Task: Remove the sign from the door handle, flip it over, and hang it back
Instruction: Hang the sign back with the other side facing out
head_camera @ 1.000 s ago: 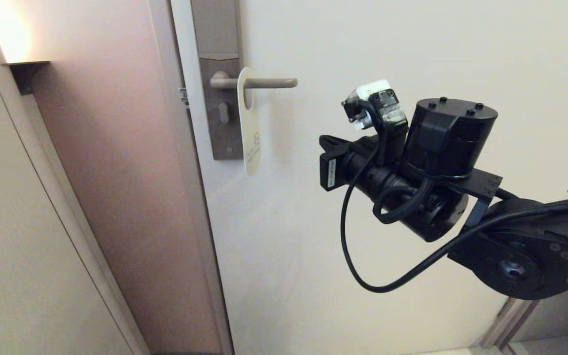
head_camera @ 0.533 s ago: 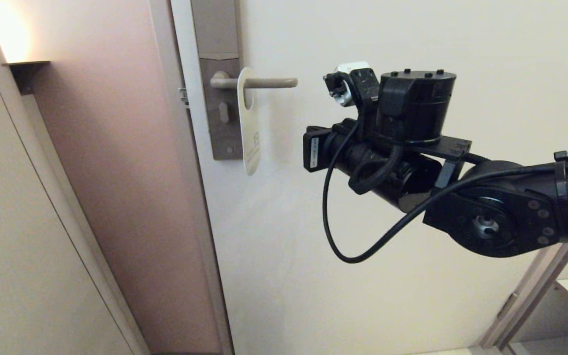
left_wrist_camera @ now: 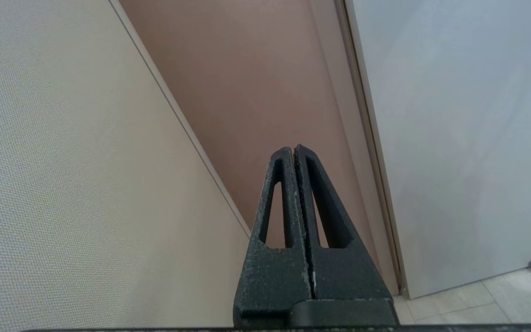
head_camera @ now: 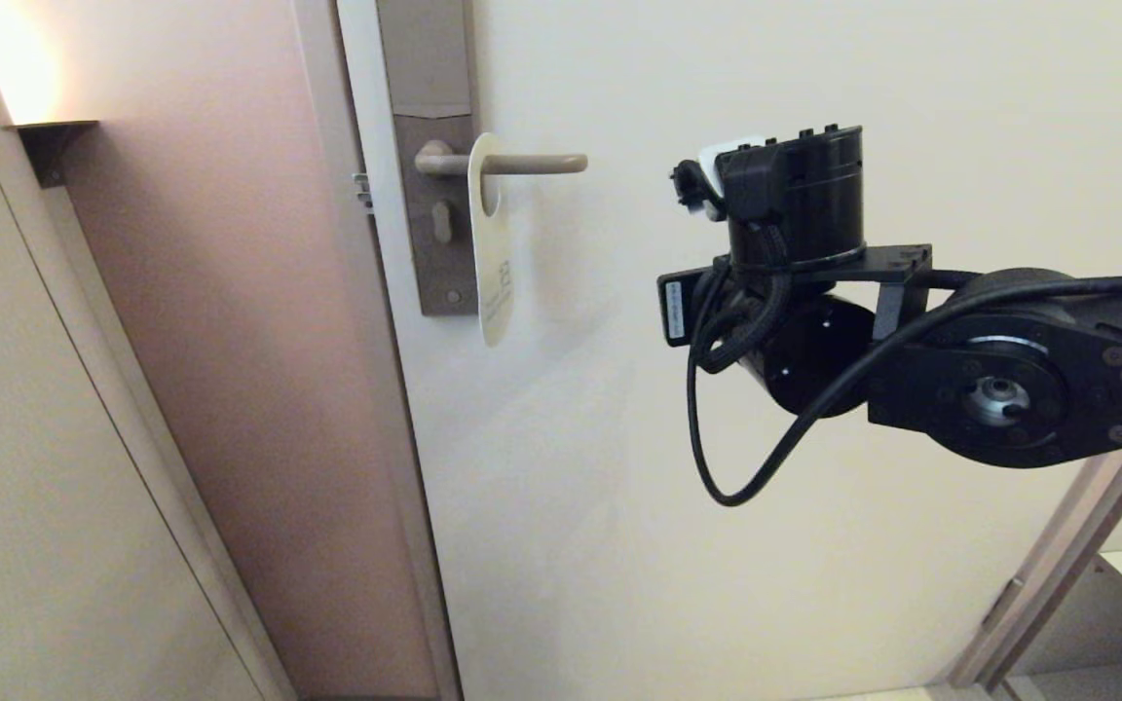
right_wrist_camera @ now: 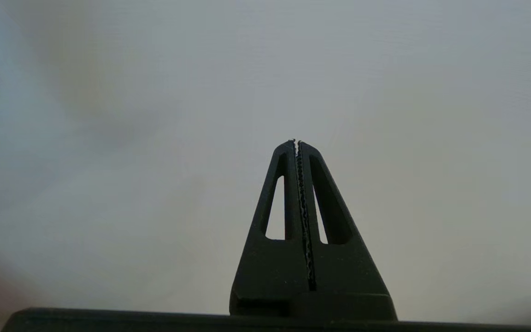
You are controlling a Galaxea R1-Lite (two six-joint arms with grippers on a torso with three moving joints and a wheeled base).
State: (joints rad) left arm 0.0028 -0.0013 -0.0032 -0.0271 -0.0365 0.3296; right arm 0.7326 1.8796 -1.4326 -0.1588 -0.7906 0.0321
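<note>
Here the sign [head_camera: 489, 243] hangs on the door handle [head_camera: 522, 164], untouched.
White, round-ended, seen edge-on; its small dark print is too fine to read. The right gripper [right_wrist_camera: 297, 143], fingers pressed together, faces the door [head_camera: 814, 78] well right of it; left gripper [left_wrist_camera: 292, 149] likewise closed, empty.

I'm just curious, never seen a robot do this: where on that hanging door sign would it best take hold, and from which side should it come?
Probably the lower end of the sign, coming from the handle's free-end side. The card hangs edge-on from the door handle, its flat faces turned sideways and its bottom hanging free below the lever. The right gripper, now shut and away from it, would have to open first.
</note>
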